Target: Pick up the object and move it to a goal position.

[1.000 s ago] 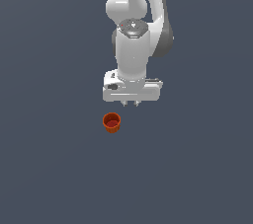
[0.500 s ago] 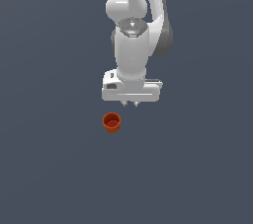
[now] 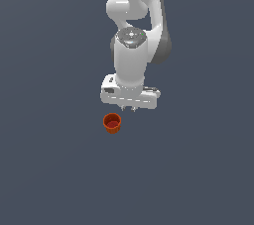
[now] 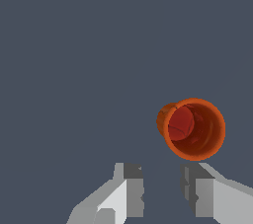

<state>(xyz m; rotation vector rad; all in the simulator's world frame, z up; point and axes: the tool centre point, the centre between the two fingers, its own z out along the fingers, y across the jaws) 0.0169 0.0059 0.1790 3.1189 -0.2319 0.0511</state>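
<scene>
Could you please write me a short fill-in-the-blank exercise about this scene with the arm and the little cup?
1. The cup is coloured ____.
2. The cup stands upright with its open mouth facing ____.
3. The gripper has its two fingers ____, with nothing between them.
4. In the exterior view, the cup sits on the floor toward that view's ____ of the gripper.

Missing words: orange-red; up; apart; left

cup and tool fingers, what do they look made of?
Cup: looks like matte orange-red plastic or glazed clay; even colour, soft sheen inside, thick rim. Can't settle which from a render.
Tool fingers: flat light-grey and dark-grey blocks, plastic- or painted-metal-like, no highlights.
</scene>
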